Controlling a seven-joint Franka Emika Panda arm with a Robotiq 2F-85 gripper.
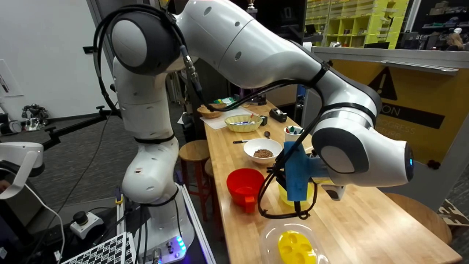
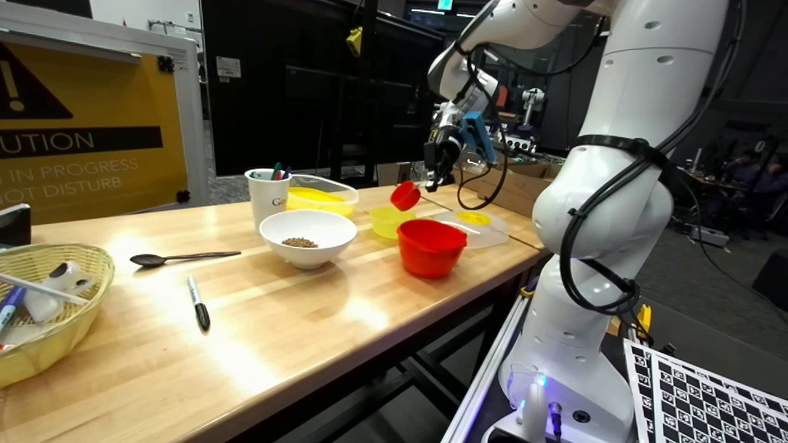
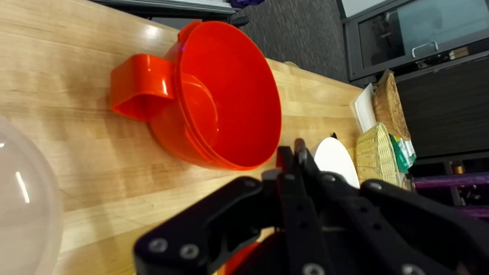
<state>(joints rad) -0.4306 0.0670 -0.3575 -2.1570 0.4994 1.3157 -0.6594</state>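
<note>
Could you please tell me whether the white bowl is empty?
No, in both exterior views brown granules lie in the bottom of the white bowl.

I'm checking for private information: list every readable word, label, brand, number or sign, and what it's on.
"UTION", cut off: yellow sign
"IN PROGRESS": same sign
"NOT DISTURB": same sign
"!" in triangle: same sign
"Go", rest unclear: white cup
Too small or blurred: white label, green packet, lit green sign

1. In the wrist view, the gripper (image 3: 292, 149) looks dark and slightly blurred.
2. Near it, highlights dot the red bowl (image 3: 233, 88) beside soft shadows.
3. In an exterior view, overhead light glares off the table (image 2: 369, 315) well apart from the gripper.
4. Behind it, the black panel (image 2: 265, 123) is dim.
</note>
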